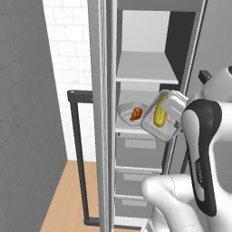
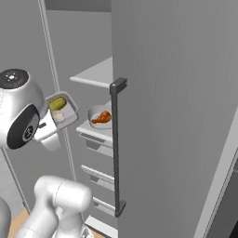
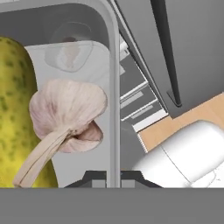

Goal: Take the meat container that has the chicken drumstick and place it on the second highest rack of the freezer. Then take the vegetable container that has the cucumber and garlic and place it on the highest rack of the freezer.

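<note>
My gripper (image 3: pixel 113 178) is shut on the right wall of the vegetable container (image 3: pixel 114 87). I hold this grey tray (image 1: pixel 164 118) tilted in front of the open freezer (image 1: pixel 103 113), just right of the second white shelf. The cucumber (image 1: pixel 159 116) and the garlic (image 3: pixel 65 113) lie inside it. The meat container (image 1: pixel 129 112) with the chicken drumstick (image 1: pixel 136 113) rests on that second shelf, left of the tray. Above both, the highest rack (image 1: pixel 145 68) is bare. From the right side, the tray (image 2: pixel 63 110) hangs left of the dish (image 2: pixel 99 116).
Grey drawers (image 1: pixel 138 152) stack below the shelves. The freezer door (image 2: pixel 176 116) stands open with its long dark bar handle (image 2: pixel 116 148). A grey wall (image 1: pixel 27 127) lies to the left and wooden floor (image 1: pixel 68 199) below.
</note>
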